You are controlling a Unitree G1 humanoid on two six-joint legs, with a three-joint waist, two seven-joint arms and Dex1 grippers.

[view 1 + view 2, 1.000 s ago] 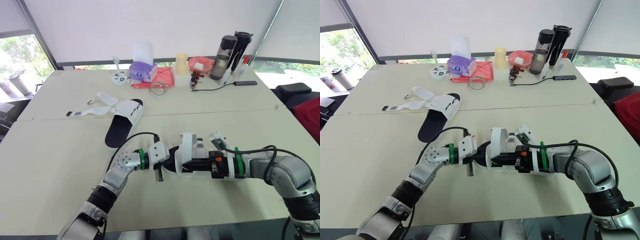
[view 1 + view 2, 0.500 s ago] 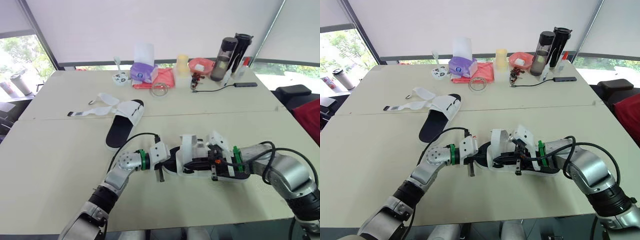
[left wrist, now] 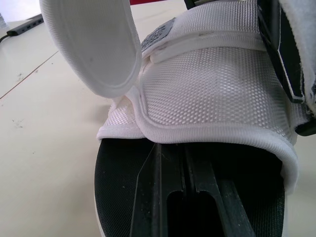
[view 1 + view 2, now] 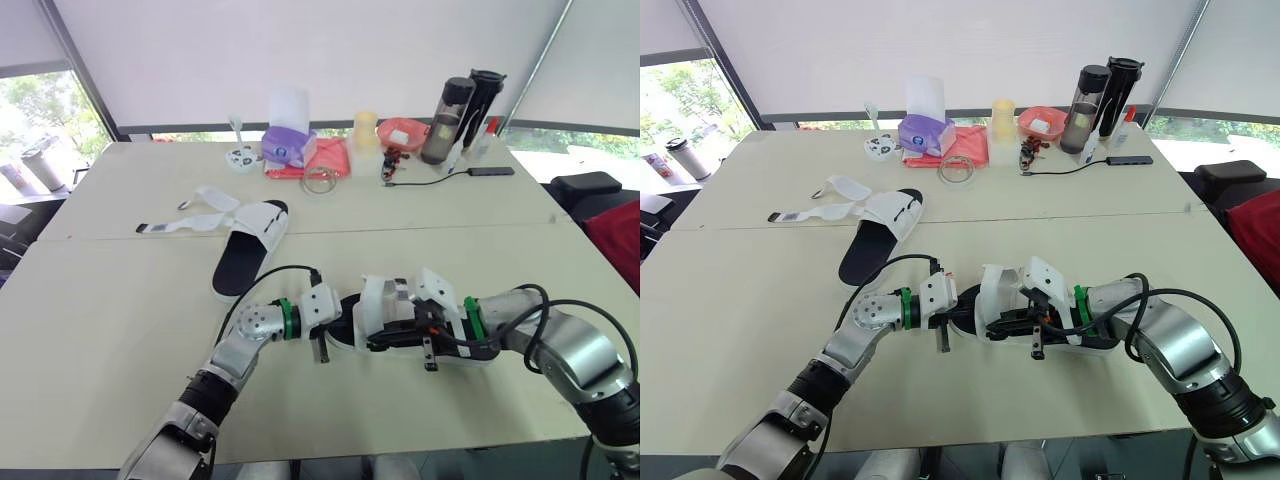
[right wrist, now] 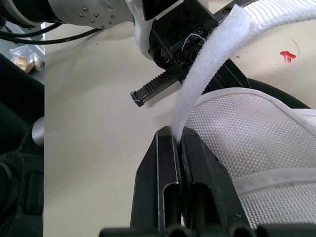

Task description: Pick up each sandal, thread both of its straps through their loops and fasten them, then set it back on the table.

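One strap [image 5: 210, 61] in right hand [image 5: 177, 137], tissue [image 4: 287, 103] in purple box [image 4: 284, 148].

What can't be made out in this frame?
Loops of the near sandal: head views, behind the right claw.
Far end of the strap: right wrist view, cut off by the edge.
Loops of the far sandal: head views, too small.

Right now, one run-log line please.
right tool: shut on strap | left tool: at near sandal | far sandal: unfastened
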